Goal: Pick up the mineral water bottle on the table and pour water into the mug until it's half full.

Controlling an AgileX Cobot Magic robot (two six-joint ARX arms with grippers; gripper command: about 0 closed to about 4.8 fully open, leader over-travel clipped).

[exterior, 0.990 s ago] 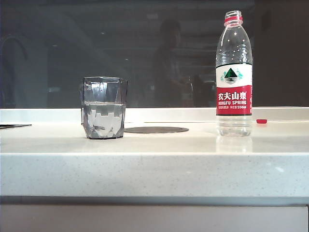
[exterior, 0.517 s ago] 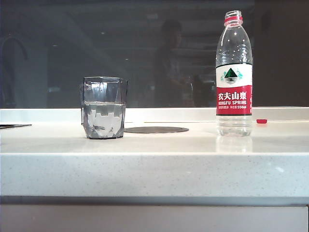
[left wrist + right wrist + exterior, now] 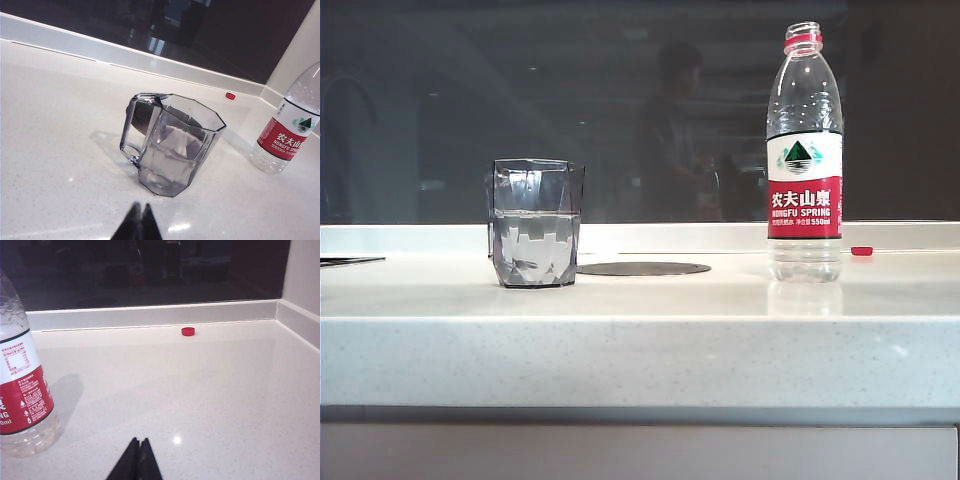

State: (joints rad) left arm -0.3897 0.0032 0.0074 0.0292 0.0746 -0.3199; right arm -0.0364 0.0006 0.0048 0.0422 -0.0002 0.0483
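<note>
Faceted smoky mug (image 3: pixel 172 145), ribbed clear bottle (image 3: pixel 804 150), both pincers (image 3: pixel 138 222) (image 3: pixel 138 460) closed

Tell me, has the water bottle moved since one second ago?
No. The mineral water bottle stands upright at the same spot, left of the red cap.

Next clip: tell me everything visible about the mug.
The mug is a short, smoky-grey transparent faceted tumbler; the left wrist view shows a side handle. It stands upright on the white table, holding clear water to roughly half its height. It sits left of the mineral water bottle, well apart, with a dark flat disc just behind. Nothing touches it but the table.
</note>
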